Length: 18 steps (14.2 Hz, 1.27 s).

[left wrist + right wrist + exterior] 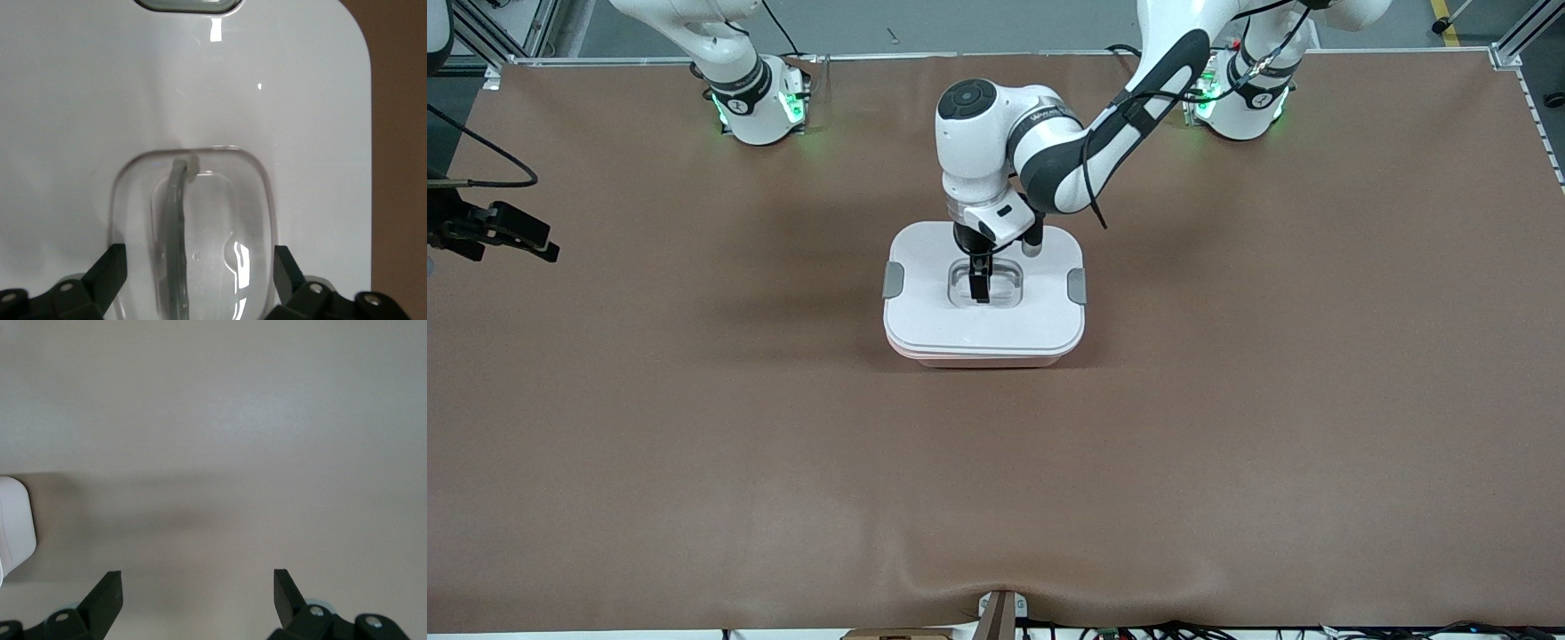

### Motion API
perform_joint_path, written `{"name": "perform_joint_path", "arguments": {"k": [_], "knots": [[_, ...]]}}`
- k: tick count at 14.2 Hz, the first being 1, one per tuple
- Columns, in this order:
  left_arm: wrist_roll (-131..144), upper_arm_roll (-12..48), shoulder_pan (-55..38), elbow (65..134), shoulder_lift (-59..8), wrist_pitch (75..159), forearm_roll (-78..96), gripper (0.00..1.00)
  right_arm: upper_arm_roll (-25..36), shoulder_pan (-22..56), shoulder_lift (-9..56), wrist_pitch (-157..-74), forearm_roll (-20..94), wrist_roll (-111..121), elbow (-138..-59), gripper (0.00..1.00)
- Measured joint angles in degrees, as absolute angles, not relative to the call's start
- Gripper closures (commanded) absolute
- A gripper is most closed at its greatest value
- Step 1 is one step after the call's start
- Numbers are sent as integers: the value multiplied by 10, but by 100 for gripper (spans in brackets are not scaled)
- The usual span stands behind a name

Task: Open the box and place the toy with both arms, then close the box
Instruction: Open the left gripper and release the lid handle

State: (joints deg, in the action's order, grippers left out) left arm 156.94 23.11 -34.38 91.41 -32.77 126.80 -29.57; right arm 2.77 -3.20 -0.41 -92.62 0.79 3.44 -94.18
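The box [987,358] stands mid-table, a pale pink tub with its white lid [934,311] on it. Grey clips [893,280] [1077,285] sit at the lid's two ends. My left gripper [980,286] hangs over the clear recessed handle [1005,283]. In the left wrist view the left gripper [198,252] is open, its fingers [113,263] either side of the handle bar [175,227] and apart from it. My right gripper [538,242] waits open over bare table at the right arm's end, nothing between its fingers [110,587]. The toy is out of view.
Brown mat [1227,427] covers the whole table. Both arm bases [756,107] [1240,98] stand at the table's edge farthest from the front camera. A rounded white corner [13,527] shows at the edge of the right wrist view. Cables [480,178] hang near the right gripper.
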Motion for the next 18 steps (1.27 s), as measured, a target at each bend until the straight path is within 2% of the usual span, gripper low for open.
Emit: {"name": "perform_joint_path", "arguments": {"k": [10, 14, 18], "knots": [[1550, 231, -332, 884, -307, 1242, -296, 0, 28, -40, -4, -927, 8, 35, -937, 0], [1440, 233, -305, 879, -243, 1170, -267, 0, 27, -40, -4, -927, 8, 35, -936, 0], [1194, 233, -215, 877, -158, 1097, -150, 0, 23, -40, -4, -950, 8, 35, -936, 0]]}}
